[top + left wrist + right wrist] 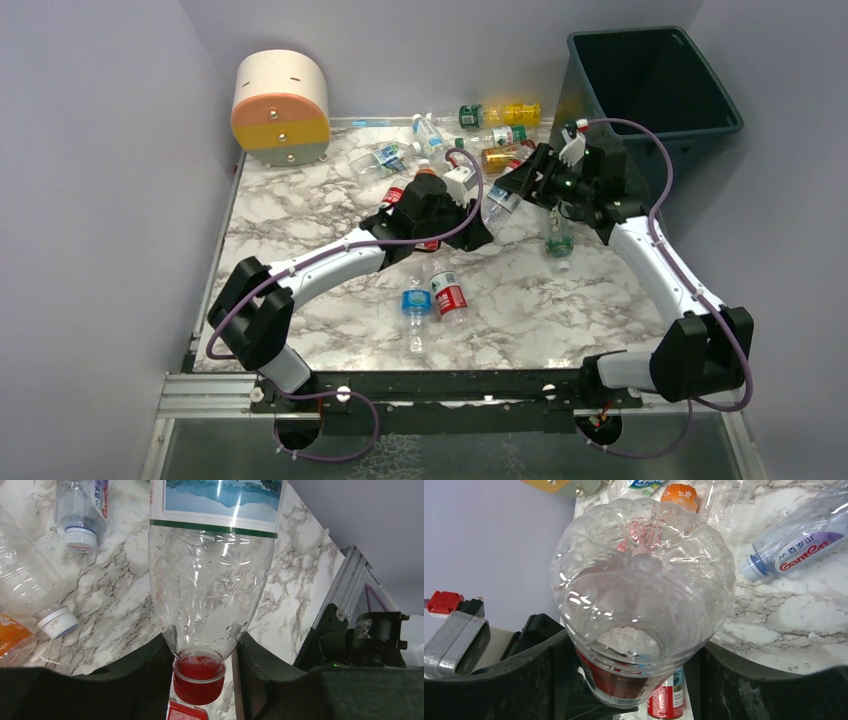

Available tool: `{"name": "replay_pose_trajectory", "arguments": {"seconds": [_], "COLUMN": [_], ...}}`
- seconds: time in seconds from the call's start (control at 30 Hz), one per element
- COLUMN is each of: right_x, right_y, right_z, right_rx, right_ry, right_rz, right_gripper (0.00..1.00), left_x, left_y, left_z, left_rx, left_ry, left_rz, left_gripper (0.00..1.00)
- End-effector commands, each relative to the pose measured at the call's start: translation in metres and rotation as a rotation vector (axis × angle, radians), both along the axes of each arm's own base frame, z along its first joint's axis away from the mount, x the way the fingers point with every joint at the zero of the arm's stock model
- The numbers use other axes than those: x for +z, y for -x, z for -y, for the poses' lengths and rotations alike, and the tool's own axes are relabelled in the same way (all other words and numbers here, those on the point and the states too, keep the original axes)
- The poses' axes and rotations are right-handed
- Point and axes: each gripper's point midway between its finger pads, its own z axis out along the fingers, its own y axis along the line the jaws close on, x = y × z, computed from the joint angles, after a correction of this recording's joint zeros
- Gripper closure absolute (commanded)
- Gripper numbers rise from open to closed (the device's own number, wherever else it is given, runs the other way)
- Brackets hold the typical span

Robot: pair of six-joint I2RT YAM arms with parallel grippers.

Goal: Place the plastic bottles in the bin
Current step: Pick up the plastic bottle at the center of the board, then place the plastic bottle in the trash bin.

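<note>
Left wrist view: your left pincer (pixel 200 672) is closed on the neck of a clear bottle (pixel 212 590), beside its red cap (pixel 198 689). Your right pincer (pixel 634 675) clamps the ribbed base of that one bottle. From above, the bottle hangs between both pincers over the marble table (pixel 560 300), near the bin (pixel 640 70) at the far right. A cluster of bottles (pixel 485 132) lies beyond, and a red-labelled bottle (pixel 450 297) lies nearer you.
</note>
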Motion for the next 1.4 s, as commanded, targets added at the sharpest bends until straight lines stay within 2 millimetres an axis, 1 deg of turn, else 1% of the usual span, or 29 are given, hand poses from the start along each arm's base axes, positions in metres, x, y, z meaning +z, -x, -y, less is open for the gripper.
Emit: {"name": "replay_pose_trajectory", "arguments": {"seconds": [0.0, 0.03, 0.07, 0.17, 0.23, 0.3, 0.37, 0.4, 0.43, 0.53, 0.6, 0.67, 0.73, 0.8, 0.9, 0.97, 1.07, 1.17, 1.23, 1.37], "right_x": [0.010, 0.012, 0.013, 0.021, 0.027, 0.036, 0.049, 0.056, 0.065, 0.091, 0.111, 0.131, 0.158, 0.186, 0.222, 0.238, 0.259, 0.273, 0.285, 0.302], "right_y": [-0.003, -0.004, -0.004, -0.005, -0.006, -0.008, -0.011, -0.012, -0.014, -0.021, -0.028, -0.037, -0.046, -0.055, -0.067, -0.077, -0.085, -0.089, -0.090, -0.087], "right_z": [-0.007, -0.007, -0.007, -0.005, -0.001, 0.004, 0.009, 0.012, 0.014, 0.022, 0.028, 0.035, 0.045, 0.059, 0.081, 0.095, 0.118, 0.140, 0.155, 0.185], "right_rx": [0.035, 0.034, 0.033, 0.028, 0.010, -0.011, -0.030, -0.040, -0.050, -0.087, -0.119, -0.157, -0.211, -0.286, -0.396, -0.467, -0.584, -0.698, -0.786, -0.950], "right_ry": [-0.031, -0.032, -0.032, -0.017, 0.010, 0.041, 0.072, 0.086, 0.100, 0.139, 0.166, 0.201, 0.243, 0.295, 0.373, 0.424, 0.497, 0.567, 0.592, 0.665], "right_rz": [0.038, 0.043, 0.047, 0.066, 0.084, 0.107, 0.139, 0.154, 0.174, 0.230, 0.271, 0.314, 0.380, 0.450, 0.532, 0.569, 0.622, 0.678, 0.719, 0.761], "right_gripper": [0.38, 0.47, 0.50, 0.51, 0.51, 0.51, 0.51, 0.51, 0.51, 0.51, 0.51, 0.51, 0.51, 0.51, 0.51, 0.51, 0.51, 0.49, 0.49, 0.49], "left_x": [0.024, 0.023, 0.021, 0.019, 0.022, 0.029, 0.042, 0.051, 0.060, 0.086, 0.099, 0.107, 0.111, 0.108, 0.099, 0.094, 0.087, 0.083, 0.082, 0.081], "left_y": [0.016, 0.015, 0.015, 0.015, 0.013, 0.011, 0.009, 0.009, 0.008, 0.007, 0.004, 0.002, -0.001, -0.002, -0.001, 0.002, 0.006, 0.009, 0.011, 0.014], "left_z": [0.008, 0.007, 0.007, 0.005, 0.002, -0.003, -0.011, -0.016, -0.020, -0.034, -0.044, -0.053, -0.061, -0.065, -0.067, -0.066, -0.065, -0.065, -0.065, -0.066], "left_rx": [-0.081, -0.079, -0.080, -0.073, -0.062, -0.042, -0.026, -0.017, -0.003, 0.031, 0.063, 0.084, 0.104, 0.112, 0.110, 0.098, 0.086, 0.077, 0.073, 0.065], "left_ry": [0.076, 0.074, 0.070, 0.062, 0.051, 0.035, 0.028, 0.032, 0.039, 0.067, 0.073, 0.079, 0.081, 0.073, 0.062, 0.069, 0.078, 0.083, 0.083, 0.082], "left_rz": [0.026, 0.027, 0.024, 0.025, 0.038, 0.060, 0.084, 0.099, 0.114, 0.156, 0.177, 0.194, 0.205, 0.200, 0.183, 0.170, 0.149, 0.138, 0.136, 0.132], "left_gripper": [0.62, 0.58, 0.54, 0.42, 0.34, 0.26, 0.18, 0.08, 0.02, 0.01, 0.01, 0.01, 0.01, 0.01, 0.01, 0.01, 0.01, 0.01, 0.01, 0.01]}}
